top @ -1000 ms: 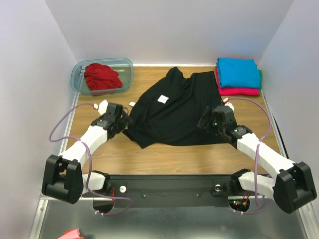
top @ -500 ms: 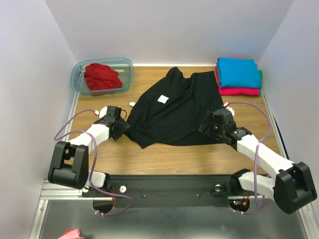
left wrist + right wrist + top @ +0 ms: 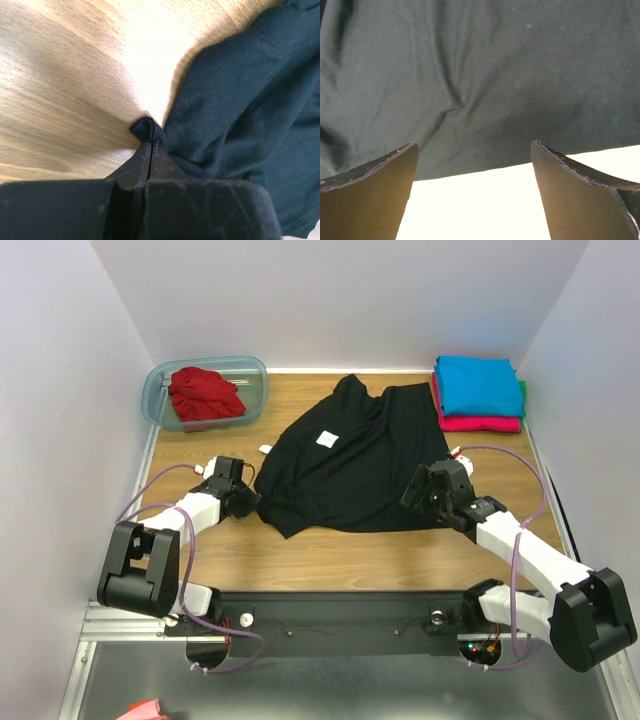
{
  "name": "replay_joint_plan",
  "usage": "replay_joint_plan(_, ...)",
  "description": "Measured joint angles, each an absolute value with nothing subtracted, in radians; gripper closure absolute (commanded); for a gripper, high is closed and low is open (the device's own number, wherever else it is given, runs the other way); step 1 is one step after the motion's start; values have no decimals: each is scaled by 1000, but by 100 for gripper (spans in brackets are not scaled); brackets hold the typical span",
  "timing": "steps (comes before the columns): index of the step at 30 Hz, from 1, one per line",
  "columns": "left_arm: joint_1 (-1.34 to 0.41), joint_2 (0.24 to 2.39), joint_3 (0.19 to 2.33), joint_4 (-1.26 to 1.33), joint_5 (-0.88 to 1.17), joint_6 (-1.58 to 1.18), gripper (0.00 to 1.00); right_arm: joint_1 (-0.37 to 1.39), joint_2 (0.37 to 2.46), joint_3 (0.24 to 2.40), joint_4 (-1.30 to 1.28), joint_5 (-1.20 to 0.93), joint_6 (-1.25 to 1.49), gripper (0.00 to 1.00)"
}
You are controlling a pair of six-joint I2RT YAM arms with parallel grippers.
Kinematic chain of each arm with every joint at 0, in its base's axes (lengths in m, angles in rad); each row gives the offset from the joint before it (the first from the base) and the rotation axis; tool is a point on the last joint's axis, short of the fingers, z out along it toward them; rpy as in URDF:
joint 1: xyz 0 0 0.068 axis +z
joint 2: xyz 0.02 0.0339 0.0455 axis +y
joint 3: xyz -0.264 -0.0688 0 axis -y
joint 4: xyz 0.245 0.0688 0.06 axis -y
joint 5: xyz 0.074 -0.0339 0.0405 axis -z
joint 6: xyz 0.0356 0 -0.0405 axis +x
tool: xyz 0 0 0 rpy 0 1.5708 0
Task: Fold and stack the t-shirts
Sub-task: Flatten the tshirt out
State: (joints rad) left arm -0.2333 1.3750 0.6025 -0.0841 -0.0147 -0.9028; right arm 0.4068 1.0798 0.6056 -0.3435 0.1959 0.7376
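Observation:
A black t-shirt [image 3: 345, 465] lies spread and rumpled in the middle of the wooden table [image 3: 330, 555]. My left gripper [image 3: 247, 502] sits at its left corner, shut on a pinch of the black cloth [image 3: 148, 129]. At the shirt's right side my right gripper [image 3: 420, 496] stands open, low over the hem [image 3: 485, 165], with nothing between its fingers [image 3: 375, 175]. A turquoise t-shirt [image 3: 478, 385] lies folded on a magenta one [image 3: 480, 423] at the back right. A red t-shirt [image 3: 204, 393] is bunched up in the tub.
The translucent blue-grey tub [image 3: 160, 400] stands at the back left corner. White walls close in the table on three sides. The black mounting bar [image 3: 340, 618] for both arms runs along the near edge.
My left gripper has slid down to the black shirt's left corner and shut on it. The right gripper has shifted only slightly and stays open.

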Motion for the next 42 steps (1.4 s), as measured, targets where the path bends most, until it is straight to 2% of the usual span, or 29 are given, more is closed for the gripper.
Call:
replay_joint_plan(4, -233, 1334, 595, -119, -31, -904, 100, 407, 1072, 606, -368, 230, 738, 0)
replay_joint_plan(8, -234, 1174, 588, -200, -86, -908, 100, 397, 1052, 606, -441, 343, 768, 0)
replay_joint_plan(15, -234, 919, 588, -288, -163, -912, 100, 250, 1076, 610, -503, 430, 813, 0)
replay_joint_plan(25, -234, 848, 559, -342, -166, -912, 100, 230, 1156, 604, -517, 411, 842, 7)
replay_joint_plan(34, -234, 847, 548, -347, -157, -911, 100, 229, 1221, 582, -512, 400, 863, 24)
replay_joint_plan(35, -234, 846, 548, -347, -157, -911, 100, 229, 1234, 582, -508, 394, 864, 31)
replay_joint_plan(37, -234, 838, 548, -349, -155, -911, 100, 229, 1248, 581, -501, 395, 862, 35)
replay_joint_plan(38, -234, 834, 548, -349, -154, -911, 100, 229, 1251, 580, -502, 395, 864, 44)
replay_joint_plan(40, -234, 828, 548, -349, -154, -911, 100, 228, 1251, 579, -504, 395, 861, 54)
replay_joint_plan(41, -234, 824, 548, -350, -154, -911, 100, 228, 1251, 574, -508, 395, 865, 65)
replay_joint_plan(42, -234, 822, 548, -350, -154, -912, 100, 228, 1249, 573, -508, 395, 865, 69)
